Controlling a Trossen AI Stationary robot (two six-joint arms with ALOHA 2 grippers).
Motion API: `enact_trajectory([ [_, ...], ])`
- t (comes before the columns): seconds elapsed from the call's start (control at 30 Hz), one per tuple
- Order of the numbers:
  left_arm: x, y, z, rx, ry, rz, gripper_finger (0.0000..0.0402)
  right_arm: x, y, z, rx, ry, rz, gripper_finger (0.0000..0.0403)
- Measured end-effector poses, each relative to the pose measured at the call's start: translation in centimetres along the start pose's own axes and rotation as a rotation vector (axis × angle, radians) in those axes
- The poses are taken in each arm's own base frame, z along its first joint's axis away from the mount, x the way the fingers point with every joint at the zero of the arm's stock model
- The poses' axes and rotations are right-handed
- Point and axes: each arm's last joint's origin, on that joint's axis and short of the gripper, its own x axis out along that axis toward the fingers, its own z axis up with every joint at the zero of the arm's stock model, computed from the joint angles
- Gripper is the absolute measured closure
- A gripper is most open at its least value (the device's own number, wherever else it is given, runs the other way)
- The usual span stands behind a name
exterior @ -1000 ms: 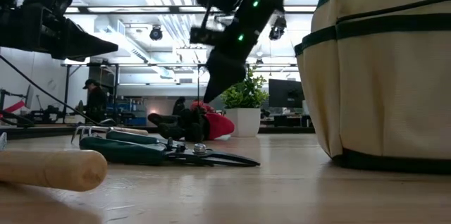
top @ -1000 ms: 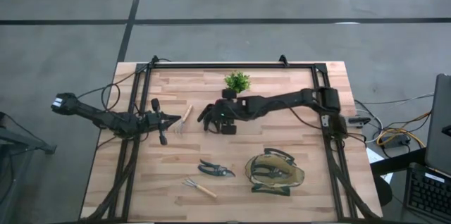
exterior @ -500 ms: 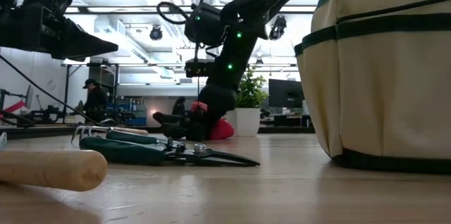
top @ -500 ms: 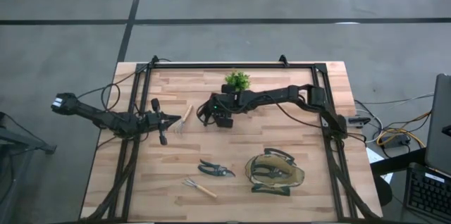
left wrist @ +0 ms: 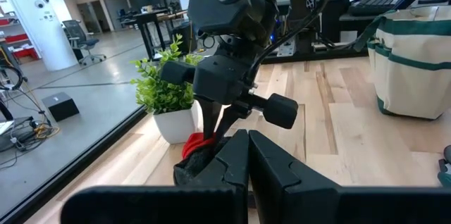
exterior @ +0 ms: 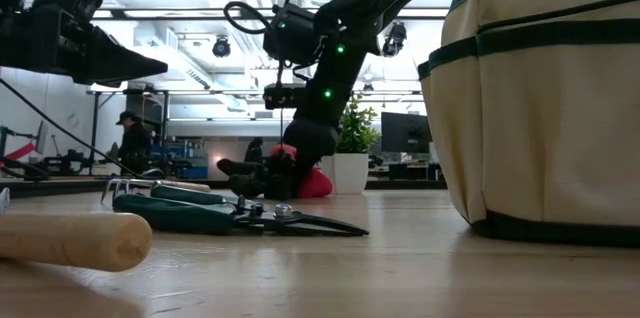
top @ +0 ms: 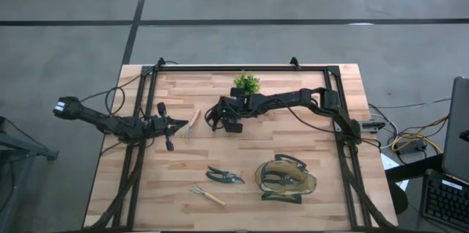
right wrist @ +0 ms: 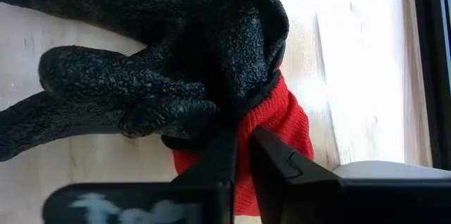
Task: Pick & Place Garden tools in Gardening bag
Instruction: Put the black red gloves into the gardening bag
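The black-and-red glove [right wrist: 176, 62] lies on the table at mid-far, next to the small potted plant [top: 247, 84]. My right gripper [right wrist: 243, 134] reaches in from the right and is shut on it [top: 217, 120]. My left gripper [top: 181, 122] hovers shut at the left, beside one wooden-handled rake [top: 193, 121]. A pair of shears [top: 223, 176] and a second rake [top: 207, 195] lie flat near the front. The gardening bag [top: 286, 180] stands at the front right with dark shears [top: 281, 182] inside. My right gripper pinches the glove between its two fingers where the black palm meets the red cuff [right wrist: 248, 111]. The fingers come from above, slanting in from the table's right [exterior: 292, 158]. The glove lies on the table, its black fingers spread away from the gripper.
The potted plant [left wrist: 169, 94] stands just beyond the glove, close to my right gripper. A black frame rail [top: 234, 68] runs along the far edge and down both sides. Bare wood lies between the glove and the bag [exterior: 540, 98].
My right gripper has come down and moved a little toward the table's far edge, onto the glove. The glove has stayed on the table. My left arm has kept still.
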Motion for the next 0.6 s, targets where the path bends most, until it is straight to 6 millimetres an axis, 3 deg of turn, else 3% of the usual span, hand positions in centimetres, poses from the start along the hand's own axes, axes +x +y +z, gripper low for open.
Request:
enact_trajectory([
  [0.37,0.0,0.0,0.0,0.0,0.0,0.0,0.039,-0.2,0.0,0.0,-0.001,0.0,0.004,0.0388],
  [0.6,0.0,0.0,0.0,0.0,0.0,0.0,0.039,-2.2,-0.1,1.2,-0.013,0.001,0.015,0.0389],
])
